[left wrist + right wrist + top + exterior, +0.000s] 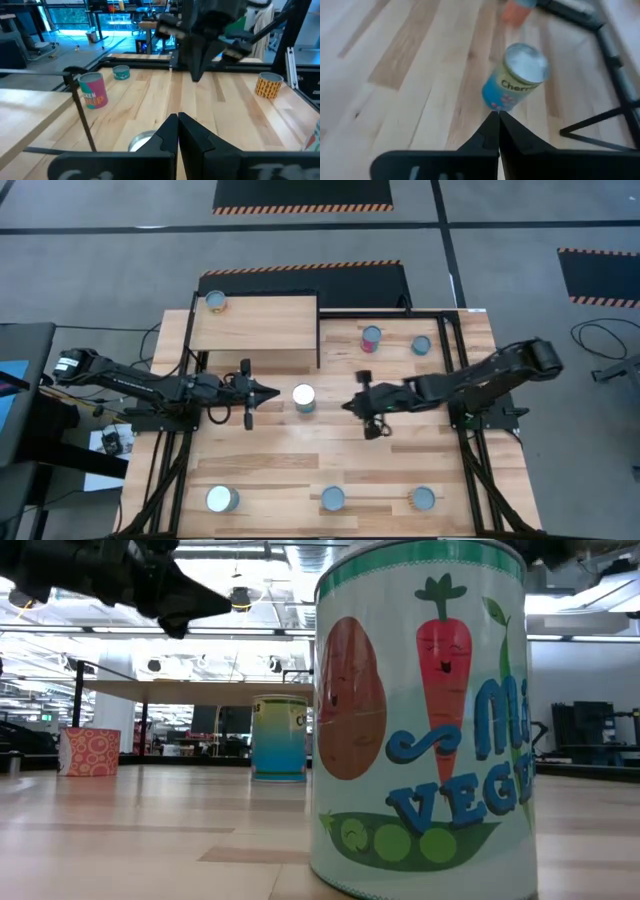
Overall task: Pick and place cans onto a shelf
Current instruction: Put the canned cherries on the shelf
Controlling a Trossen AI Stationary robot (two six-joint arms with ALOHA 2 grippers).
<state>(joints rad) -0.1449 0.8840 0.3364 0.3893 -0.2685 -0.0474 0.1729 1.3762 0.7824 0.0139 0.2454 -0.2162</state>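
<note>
A white-topped can (pixel 304 398) with a blue label (pixel 517 75) stands upright on the tabletop between my two grippers. My left gripper (pixel 272 393) is shut, close to the can's left side and above it (pixel 142 141). My right gripper (pixel 350 405) is shut, a little to the can's right and apart from it (pixel 497 117). The shelf (pixel 255 330) stands at the far left with one can (pixel 215 302) on its far left corner. A pink can (pixel 371 338) and a teal can (pixel 421 345) stand far right.
Three more cans (pixel 221 500) (pixel 332 499) (pixel 423 499) stand along the near edge; the middle one fills the low view (pixel 420 720). A black frame (pixel 455 360) borders the table's right side. Bare planks lie between the centre and the near row.
</note>
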